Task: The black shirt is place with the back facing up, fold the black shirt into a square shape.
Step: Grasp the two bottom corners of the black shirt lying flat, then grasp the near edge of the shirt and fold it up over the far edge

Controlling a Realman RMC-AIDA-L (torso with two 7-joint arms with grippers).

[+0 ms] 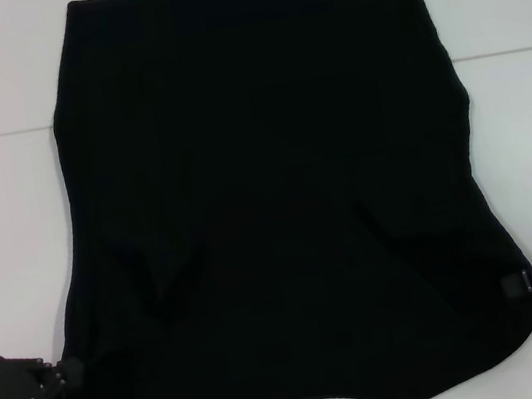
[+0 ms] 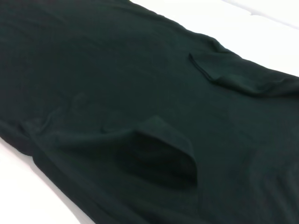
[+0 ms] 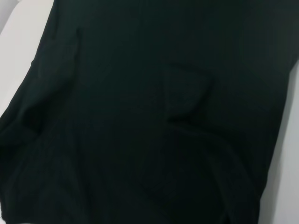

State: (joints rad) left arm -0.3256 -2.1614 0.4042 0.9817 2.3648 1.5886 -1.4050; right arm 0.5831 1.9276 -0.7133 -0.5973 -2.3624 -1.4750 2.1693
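Jaws unseen; L gripper (image 1: 66,373), R gripper (image 1: 511,286) flank black shirt (image 1: 276,198).

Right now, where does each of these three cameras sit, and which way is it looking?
Head view: on the robot's head, looking down at the black shirt on the white table; the left pincer and right pincer touch its side edges.
Left wrist view: on the left arm, looking across the shirt; no pincer shows.
Right wrist view: on the right arm, close over the shirt; no pincer shows.
Shared: both wrist views show the folded-in sleeves.
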